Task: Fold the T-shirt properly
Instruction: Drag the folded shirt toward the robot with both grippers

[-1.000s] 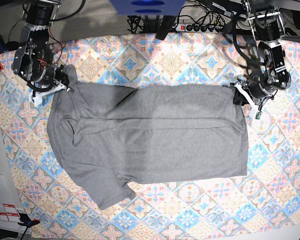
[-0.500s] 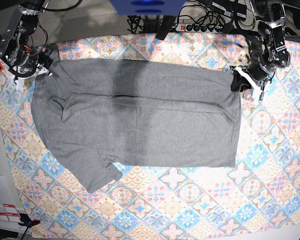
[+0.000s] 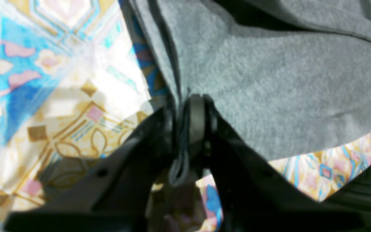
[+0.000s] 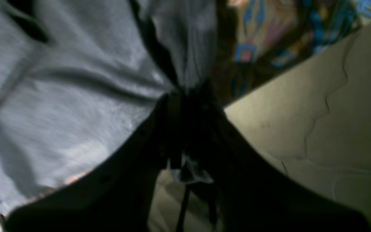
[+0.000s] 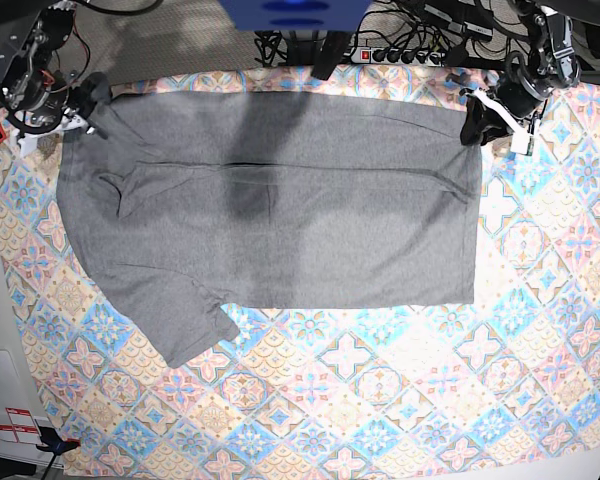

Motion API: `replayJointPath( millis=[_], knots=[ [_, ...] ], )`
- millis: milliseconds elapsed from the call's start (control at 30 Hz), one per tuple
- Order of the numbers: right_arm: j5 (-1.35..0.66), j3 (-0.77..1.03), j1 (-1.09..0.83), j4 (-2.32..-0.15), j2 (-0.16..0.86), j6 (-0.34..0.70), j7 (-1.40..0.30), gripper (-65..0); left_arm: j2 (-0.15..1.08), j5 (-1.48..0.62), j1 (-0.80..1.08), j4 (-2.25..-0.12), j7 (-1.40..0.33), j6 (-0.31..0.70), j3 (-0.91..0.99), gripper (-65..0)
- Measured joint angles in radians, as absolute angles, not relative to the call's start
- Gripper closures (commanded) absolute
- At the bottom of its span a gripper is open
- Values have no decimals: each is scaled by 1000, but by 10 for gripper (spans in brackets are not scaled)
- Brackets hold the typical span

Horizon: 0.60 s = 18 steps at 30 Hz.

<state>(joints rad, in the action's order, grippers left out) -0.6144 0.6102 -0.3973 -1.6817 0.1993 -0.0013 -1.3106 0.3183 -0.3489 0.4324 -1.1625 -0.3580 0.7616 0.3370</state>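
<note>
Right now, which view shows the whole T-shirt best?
Base view: the T-shirt lies spread across the tablecloth, all edges and one sleeve visible. The left wrist view shows only a corner pinched in the left pincer; the right wrist view, blurred bunched fabric at the right pincer.

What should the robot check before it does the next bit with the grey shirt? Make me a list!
1. Left gripper pinching the T-shirt: ok, grey cloth is bunched between its shut jaws.
2. Right gripper pinching the shirt: ok, fabric is gathered between its shut jaws.
3. Shirt stretched evenly between the two grippers: ok, the far edge runs fairly straight.
4. Shirt flat: not ok, a crease line crosses the body and the cloth is rumpled near the sleeve.
5. Shirt fully on the tablecloth: cannot tell, the corner at the right gripper sits right at the cloth's edge.
</note>
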Motion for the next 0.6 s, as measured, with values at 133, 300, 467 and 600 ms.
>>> replayJointPath(
  millis=[133,300,467,600],
  knots=[
    [-613,643,-408,-1717,197,-1,-1319,-30,325,-350,461,-1163,-392,766,383,-9],
    [-612,627,-404,-1699,193,-1,-1320,-33,330,-350,469,-1163,-385,766,384,-11],
    [-605,571,-405,-1661,191,-1,-1310,-34,329,-350,467,-1163,-388,766,385,-15],
    [-606,569,-404,-1661,196,-1,-1309,-61,329,-349,466,-1163,-392,766,386,-134]
  ],
)
